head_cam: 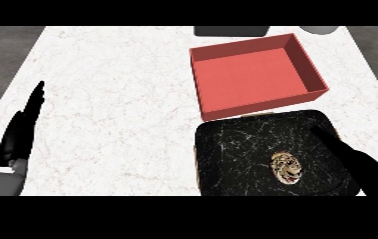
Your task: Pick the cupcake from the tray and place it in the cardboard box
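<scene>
White marble bench [111, 108]. Cupcake [286, 166] on black tray [236, 153], long axis 12–6. Right hand [347, 160] just beside it at 3 o'clock, fingers straight, holding nothing; nearer hand. Red box [255, 75] at cupcake's 12. Left hand [21, 133] rests open, far at 9.

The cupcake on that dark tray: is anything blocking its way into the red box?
Nothing visible lies between them. The cupcake sits alone on the tray, and the box is open-topped just beyond; only its near wall has to be cleared.
</scene>
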You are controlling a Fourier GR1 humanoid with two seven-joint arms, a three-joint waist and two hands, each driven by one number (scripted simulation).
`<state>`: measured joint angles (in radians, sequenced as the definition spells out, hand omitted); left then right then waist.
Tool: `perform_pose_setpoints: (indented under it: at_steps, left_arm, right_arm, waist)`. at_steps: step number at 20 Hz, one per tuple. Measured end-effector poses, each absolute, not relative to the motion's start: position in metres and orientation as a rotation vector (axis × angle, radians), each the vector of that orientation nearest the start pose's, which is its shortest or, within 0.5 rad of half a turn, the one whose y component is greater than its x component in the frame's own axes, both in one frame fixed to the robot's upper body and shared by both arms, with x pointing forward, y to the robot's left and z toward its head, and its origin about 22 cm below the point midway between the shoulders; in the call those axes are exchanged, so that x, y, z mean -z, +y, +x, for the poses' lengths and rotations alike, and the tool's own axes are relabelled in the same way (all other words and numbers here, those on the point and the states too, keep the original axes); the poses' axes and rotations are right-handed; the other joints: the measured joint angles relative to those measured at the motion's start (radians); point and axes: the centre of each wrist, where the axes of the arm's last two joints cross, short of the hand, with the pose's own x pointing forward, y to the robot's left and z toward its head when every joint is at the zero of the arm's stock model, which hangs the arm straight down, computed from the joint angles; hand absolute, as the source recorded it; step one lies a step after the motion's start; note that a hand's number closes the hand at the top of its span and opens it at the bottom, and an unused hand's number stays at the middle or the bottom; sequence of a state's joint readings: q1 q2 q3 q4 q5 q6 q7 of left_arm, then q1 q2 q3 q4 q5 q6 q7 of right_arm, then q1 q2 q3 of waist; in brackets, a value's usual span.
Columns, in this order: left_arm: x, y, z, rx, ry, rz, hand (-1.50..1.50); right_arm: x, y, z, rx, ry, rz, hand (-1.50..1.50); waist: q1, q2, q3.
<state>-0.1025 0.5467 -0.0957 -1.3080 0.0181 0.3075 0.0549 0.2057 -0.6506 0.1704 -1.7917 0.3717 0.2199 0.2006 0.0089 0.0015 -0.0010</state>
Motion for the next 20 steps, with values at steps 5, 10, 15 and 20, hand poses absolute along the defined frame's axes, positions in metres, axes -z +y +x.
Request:
perform_pose_setpoints:
  at_steps: [5,10,15,20]
  left_arm:
    - [-0.016,0.365,0.267,0.210,-1.364,0.646,0.00]
    - [-0.018,0.357,0.258,0.211,-1.365,0.644,0.00]
    - [-0.019,0.363,0.261,0.207,-1.364,0.645,0.00]
    - [-0.015,0.361,0.259,0.210,-1.365,0.647,0.00]
  right_arm:
    - [-0.047,-0.305,0.203,-1.038,-1.050,-0.528,-1.50]
    - [-0.039,-0.296,0.215,-1.054,-1.038,-0.530,-1.50]
    - [-0.043,-0.288,0.213,-1.061,-1.043,-0.515,-1.50]
    - [-0.041,-0.282,0.209,-1.064,-1.083,-0.472,-1.50]
  waist:
    - [-0.006,-0.001,0.000]
    - [-0.006,-0.002,0.001]
    - [-0.010,-0.002,0.001]
    - [-0.010,-0.002,0.001]
